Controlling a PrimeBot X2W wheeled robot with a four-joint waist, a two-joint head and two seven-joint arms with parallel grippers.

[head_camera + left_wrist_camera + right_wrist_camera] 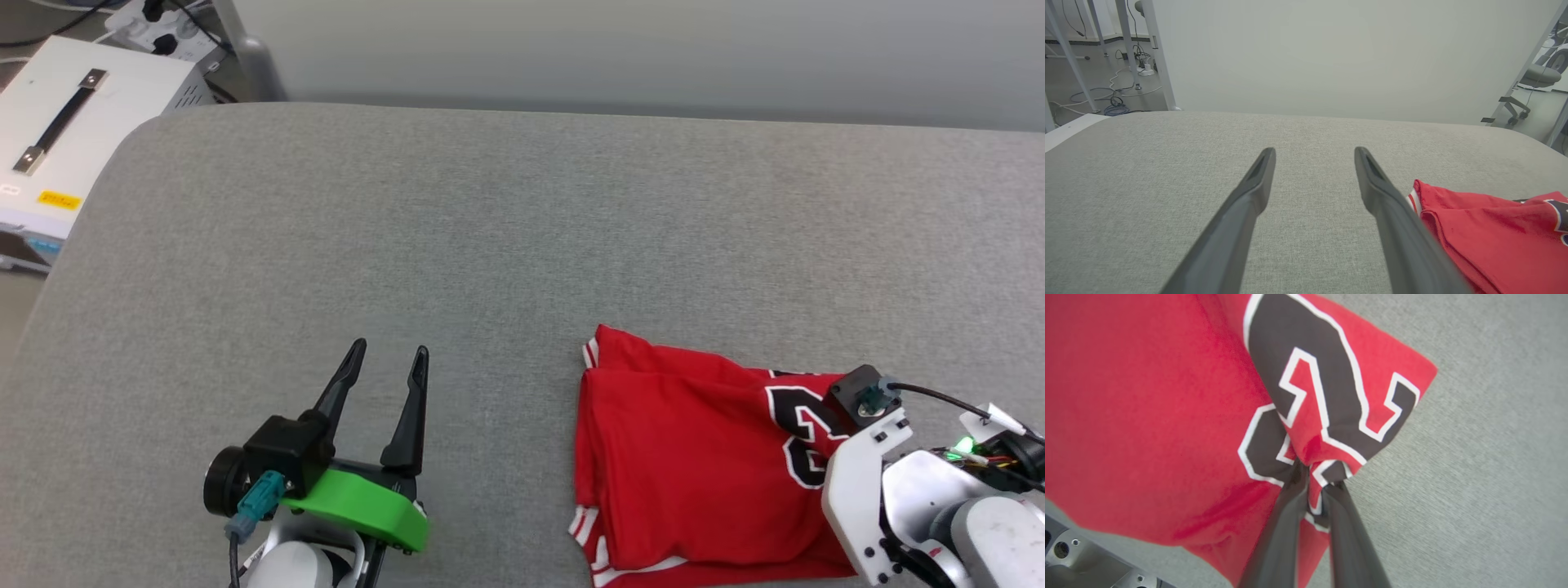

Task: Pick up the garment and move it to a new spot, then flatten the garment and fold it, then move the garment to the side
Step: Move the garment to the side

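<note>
The red garment (686, 457) lies folded on the grey padded table (490, 229) at the lower right, its black white-outlined number (796, 433) facing up near my right arm. In the right wrist view my right gripper (1316, 477) is shut on a pinched fold of the garment (1147, 416) at the number (1327, 388). My left gripper (388, 359) stands open over bare table to the left of the garment, nothing between its fingers. In the left wrist view the garment (1490, 228) lies just right of my left gripper (1314, 157).
A white equipment box (73, 139) with a black handle stands off the table's far left corner, with cables and a power strip (155, 24) behind it. A pale wall runs behind the table. Table legs and a chair base (1531, 90) show on the floor beyond.
</note>
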